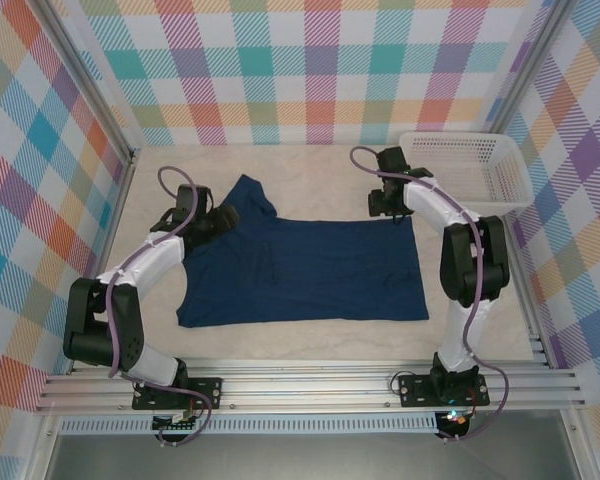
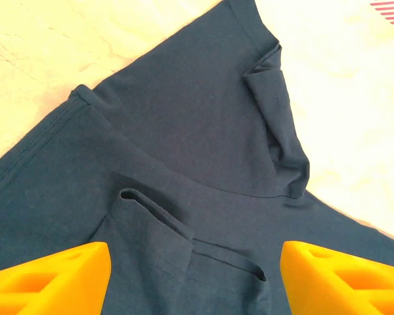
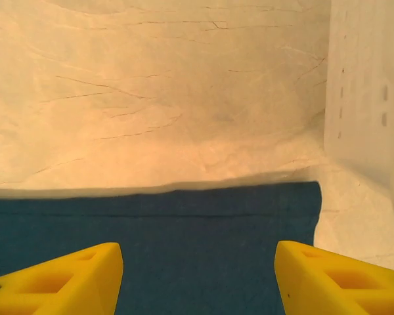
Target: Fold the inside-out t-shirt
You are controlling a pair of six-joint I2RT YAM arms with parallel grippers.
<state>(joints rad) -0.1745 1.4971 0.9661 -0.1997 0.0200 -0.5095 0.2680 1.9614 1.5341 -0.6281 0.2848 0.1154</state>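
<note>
On the desk (image 1: 310, 170) my dark blue t-shirt (image 1: 310, 270) lies spread out flat. I see my left pincer (image 2: 196, 256) over its far left part, by the sleeve, spread wide and pinching nothing. My right pincer (image 3: 198, 259) hangs over its far right corner, spread too, holding nothing.

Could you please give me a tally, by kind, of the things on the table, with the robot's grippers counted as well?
Navy t-shirt: 1
White plastic basket: 1
Yellow-fingered grippers: 2 (left gripper, right gripper)
Total: 4
</note>
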